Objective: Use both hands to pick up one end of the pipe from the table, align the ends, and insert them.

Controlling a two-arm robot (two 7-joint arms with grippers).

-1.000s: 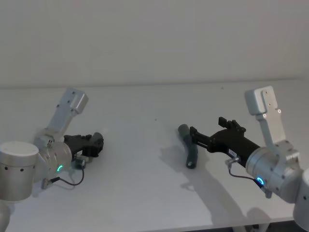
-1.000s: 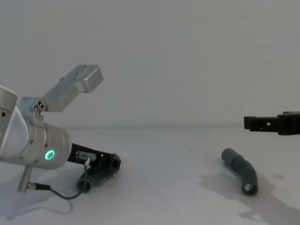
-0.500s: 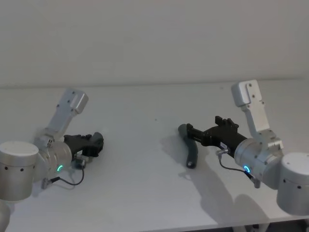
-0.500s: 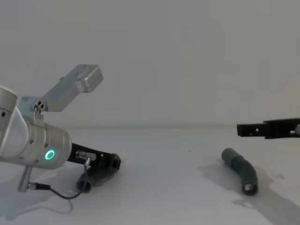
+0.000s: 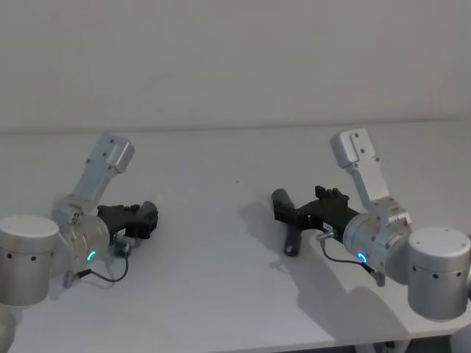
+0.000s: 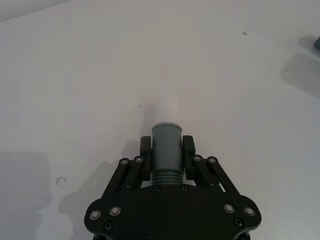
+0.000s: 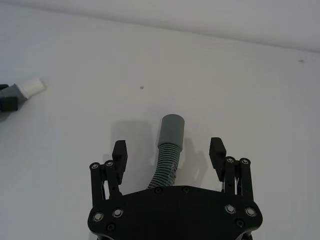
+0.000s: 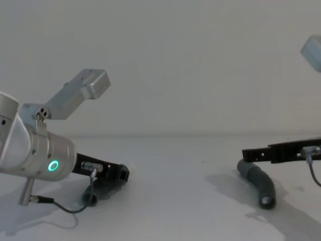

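Progress on the right side: over the last second the right gripper (image 7: 169, 150) has slid forward and come down, so its wide-open jaws now straddle the cuffed piece (image 7: 167, 164), one finger on each side, neither touching it that I can see. That piece lies on the surface (image 5: 221, 294), its smooth grey socket (image 7: 172, 129) pointing out ahead of the fingertips. The left gripper (image 6: 166, 150) hasn't moved; it is closed around the white-tipped piece (image 6: 165, 135), low over the surface, with the white plug (image 6: 166, 107) sticking out just beyond its fingertips. I judge the right-hand approach not yet done: lowering those jaws further comes next, then closing them, lifting both and lining plug up with socket.
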